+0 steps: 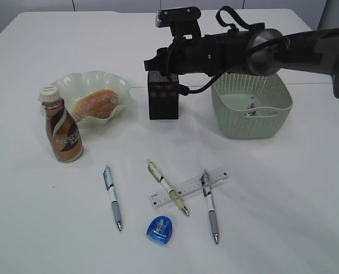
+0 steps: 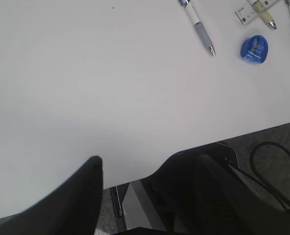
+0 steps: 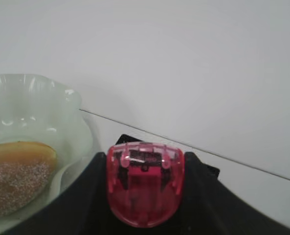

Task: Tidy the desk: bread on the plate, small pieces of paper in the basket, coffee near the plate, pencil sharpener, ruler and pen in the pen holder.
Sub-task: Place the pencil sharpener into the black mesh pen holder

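Still loose near the front are a blue sharpener [image 1: 160, 231], the ruler [image 1: 187, 187] and three pens [image 1: 113, 197]. Further back, the right hand [image 3: 145, 196] pinches a red sharpener [image 3: 145, 183] over the holder [image 1: 163, 95], likely to drop it in. The left hand [image 2: 135, 196] is closing above the table, empty.

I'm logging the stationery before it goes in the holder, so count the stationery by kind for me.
Pens: 3, first, second, third
Rulers: 1
Pencil sharpeners: 2, a blue one on the desk and a red one in the right pincer
Total: 6
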`<state>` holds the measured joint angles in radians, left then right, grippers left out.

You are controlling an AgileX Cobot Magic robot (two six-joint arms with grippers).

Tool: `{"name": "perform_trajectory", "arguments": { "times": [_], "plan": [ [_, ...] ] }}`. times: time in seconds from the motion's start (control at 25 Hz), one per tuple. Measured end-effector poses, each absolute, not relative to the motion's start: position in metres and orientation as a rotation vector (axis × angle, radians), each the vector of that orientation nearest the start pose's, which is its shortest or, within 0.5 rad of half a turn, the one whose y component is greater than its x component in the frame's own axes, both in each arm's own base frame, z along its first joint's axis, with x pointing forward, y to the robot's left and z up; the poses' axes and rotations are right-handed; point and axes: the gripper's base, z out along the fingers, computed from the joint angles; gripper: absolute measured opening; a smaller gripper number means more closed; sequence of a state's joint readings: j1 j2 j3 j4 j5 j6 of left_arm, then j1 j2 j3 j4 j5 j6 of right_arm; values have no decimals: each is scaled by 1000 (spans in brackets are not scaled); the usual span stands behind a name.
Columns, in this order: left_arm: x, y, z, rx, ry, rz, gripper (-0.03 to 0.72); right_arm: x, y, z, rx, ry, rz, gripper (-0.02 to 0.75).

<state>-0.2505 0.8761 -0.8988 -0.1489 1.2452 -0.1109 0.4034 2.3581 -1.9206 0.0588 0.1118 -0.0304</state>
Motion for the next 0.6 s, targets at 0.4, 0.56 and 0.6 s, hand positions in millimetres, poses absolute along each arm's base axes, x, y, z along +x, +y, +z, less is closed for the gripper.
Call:
{"name": "perform_trajectory", "arguments": {
  "times": [0.4, 0.56, 0.6],
  "plan": [
    [126, -48, 333, 163, 2720, -355, 433, 509, 218, 181, -383, 2000, 277, 319],
    [126, -48, 333, 163, 2720, -355, 433, 510, 218, 183, -380, 1976, 278, 328],
    [126, -48, 333, 163, 2720, -355, 433, 510, 218, 183, -380, 1976, 278, 333]
  ]
}}
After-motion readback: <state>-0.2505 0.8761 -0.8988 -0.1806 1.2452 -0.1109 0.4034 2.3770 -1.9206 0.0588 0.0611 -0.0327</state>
